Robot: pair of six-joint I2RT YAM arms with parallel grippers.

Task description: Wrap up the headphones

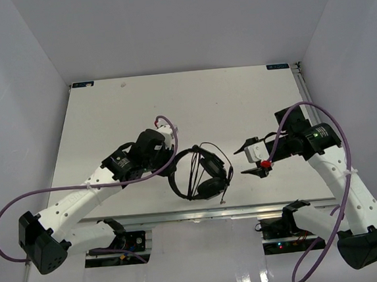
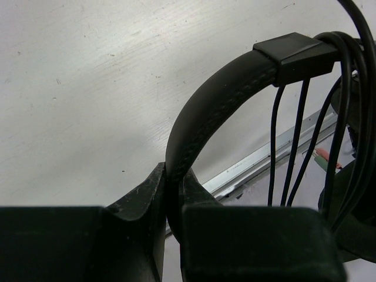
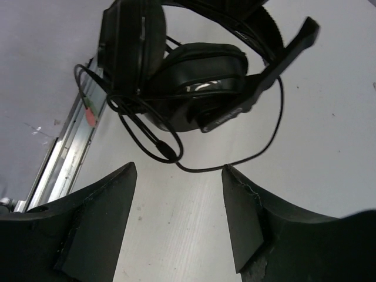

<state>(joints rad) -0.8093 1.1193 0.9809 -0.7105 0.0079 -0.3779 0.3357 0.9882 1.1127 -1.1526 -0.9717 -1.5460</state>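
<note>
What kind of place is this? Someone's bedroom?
Probably a robot lab booth, not a bedroom: plain white walls box in a white table, and the left arm and right arm are bolted at its edge.

Clamps the headphones [image 2: 217, 100] by the stitched headband in the left tool [image 2: 172, 179], jaws tight on it. Follows the band up right to a black slider block [image 2: 296, 56]. Shows several strands of thin cord [image 2: 273, 147] hanging across the arch, white bench [image 2: 88, 88] behind, metal edge rail [image 2: 264, 155] slanting at lower right.
</note>
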